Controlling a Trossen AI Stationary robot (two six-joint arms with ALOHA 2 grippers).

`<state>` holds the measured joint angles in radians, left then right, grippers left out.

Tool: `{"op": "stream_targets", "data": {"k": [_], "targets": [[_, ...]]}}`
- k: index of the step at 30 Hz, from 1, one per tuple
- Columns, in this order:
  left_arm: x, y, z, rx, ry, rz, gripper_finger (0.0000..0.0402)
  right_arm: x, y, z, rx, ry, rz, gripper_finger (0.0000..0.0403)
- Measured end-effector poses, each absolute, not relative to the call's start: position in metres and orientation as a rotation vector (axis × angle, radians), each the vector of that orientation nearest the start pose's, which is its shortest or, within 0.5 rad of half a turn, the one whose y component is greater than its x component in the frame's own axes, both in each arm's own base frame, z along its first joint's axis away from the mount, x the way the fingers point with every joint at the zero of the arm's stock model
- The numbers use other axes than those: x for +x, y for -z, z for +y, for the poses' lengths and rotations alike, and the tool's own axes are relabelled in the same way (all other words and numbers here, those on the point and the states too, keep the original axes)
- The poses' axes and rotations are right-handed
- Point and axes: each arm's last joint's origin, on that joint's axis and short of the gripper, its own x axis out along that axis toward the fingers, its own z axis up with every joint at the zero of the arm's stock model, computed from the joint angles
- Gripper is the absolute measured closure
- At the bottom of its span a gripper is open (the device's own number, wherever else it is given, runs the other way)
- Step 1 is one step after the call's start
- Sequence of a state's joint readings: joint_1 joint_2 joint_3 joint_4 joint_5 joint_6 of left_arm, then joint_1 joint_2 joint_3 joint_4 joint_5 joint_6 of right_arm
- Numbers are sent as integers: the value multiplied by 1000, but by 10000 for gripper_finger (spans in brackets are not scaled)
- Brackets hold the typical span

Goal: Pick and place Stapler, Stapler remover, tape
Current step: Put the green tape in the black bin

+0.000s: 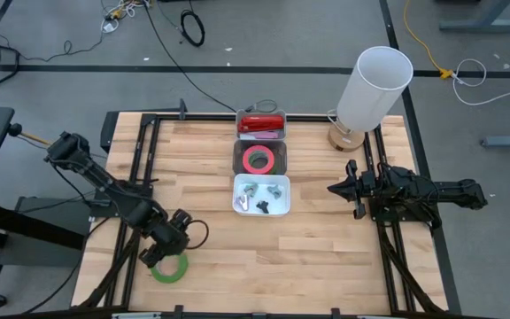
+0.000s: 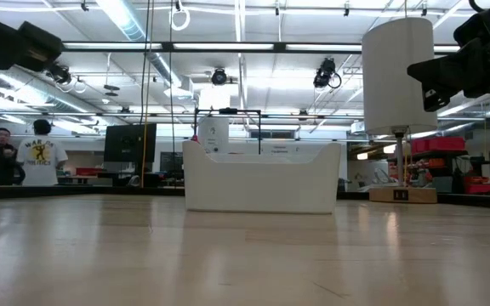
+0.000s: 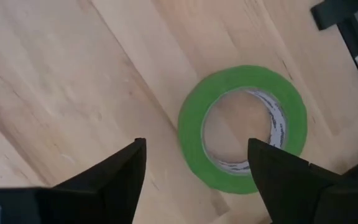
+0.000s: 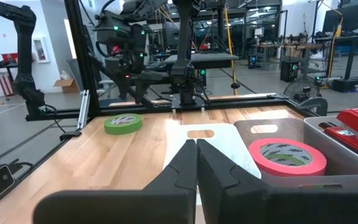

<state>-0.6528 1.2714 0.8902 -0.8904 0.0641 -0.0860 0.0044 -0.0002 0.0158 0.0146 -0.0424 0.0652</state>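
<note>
A green tape roll (image 1: 172, 268) lies flat on the wooden table near its near left corner; it also shows in the left wrist view (image 3: 244, 127). My left gripper (image 1: 159, 257) hovers just above it, open (image 3: 194, 180), its fingers clear of the roll. A red stapler (image 1: 261, 123) lies in the far bin, a pink tape roll (image 1: 261, 159) in the middle bin, and grey staple removers (image 1: 264, 193) in the white near bin. My right gripper (image 1: 343, 189) is shut and empty, right of the bins; its own view (image 4: 196, 155) looks across them.
The three bins (image 1: 237, 182) stand in a row at the table's middle. A lamp with a white shade (image 1: 374, 84) stands at the far right. Black frame rails (image 1: 140, 142) run along the table's sides. Two people (image 2: 24, 153) stand in the room behind.
</note>
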Motion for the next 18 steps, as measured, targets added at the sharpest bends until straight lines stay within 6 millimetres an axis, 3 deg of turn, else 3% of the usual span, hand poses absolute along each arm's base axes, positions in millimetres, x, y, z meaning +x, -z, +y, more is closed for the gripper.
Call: {"op": "stream_targets", "data": {"k": [18], "targets": [[180, -192, -163, 368, 441, 1370, 129, 97, -170, 2, 65, -48, -29, 389]]}}
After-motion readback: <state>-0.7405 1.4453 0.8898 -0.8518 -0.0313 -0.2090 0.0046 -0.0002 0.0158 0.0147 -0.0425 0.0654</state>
